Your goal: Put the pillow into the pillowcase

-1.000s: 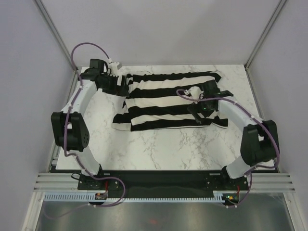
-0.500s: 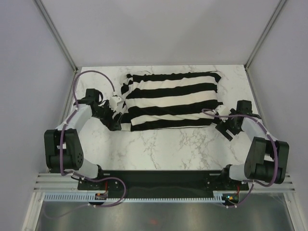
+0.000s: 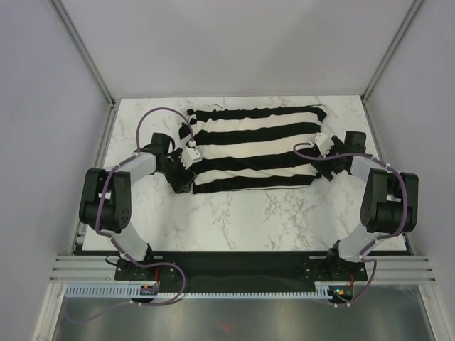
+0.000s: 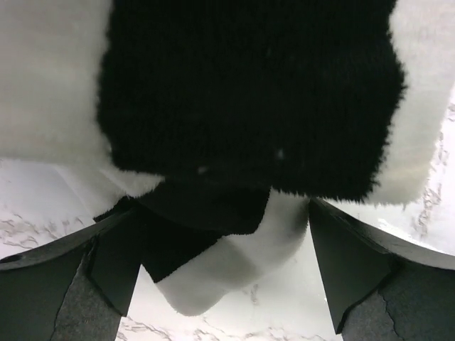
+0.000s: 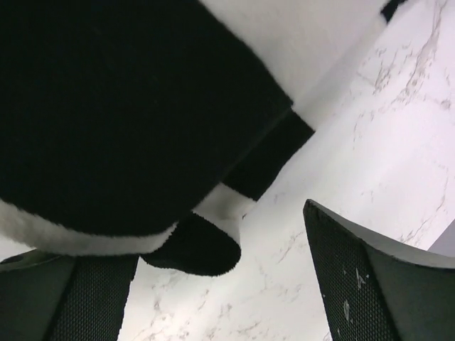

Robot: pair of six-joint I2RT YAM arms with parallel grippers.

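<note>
Since no pillow shows and the pillowcase (image 3: 252, 145) lies flat mid-frame, insertion looks not yet done. Left gripper (image 4: 220, 280) and right gripper (image 5: 213, 280) spread wide, empty, at its left and right edges. Next: close on the edges.

Table: a white marble-patterned top (image 3: 249, 213) with grey veining, seen from above in the top view and close up in both wrist views.
Back wall: a plain pale grey panel (image 3: 234, 42).
Side walls: a left panel (image 3: 35, 106) and a right panel (image 3: 426, 106), plain and faintly lilac.
Frame: slim metal posts, one at the left back corner (image 3: 80, 46) and one at the right (image 3: 389, 50), both leaning outward in the top view.
Near edge: a black base plate (image 3: 242, 264) on aluminium rails (image 3: 78, 268), then a white slotted cable duct (image 3: 234, 291).
Below: a dull grey metal sheet (image 3: 234, 320).
Light: even and diffuse, with soft shadows.
</note>
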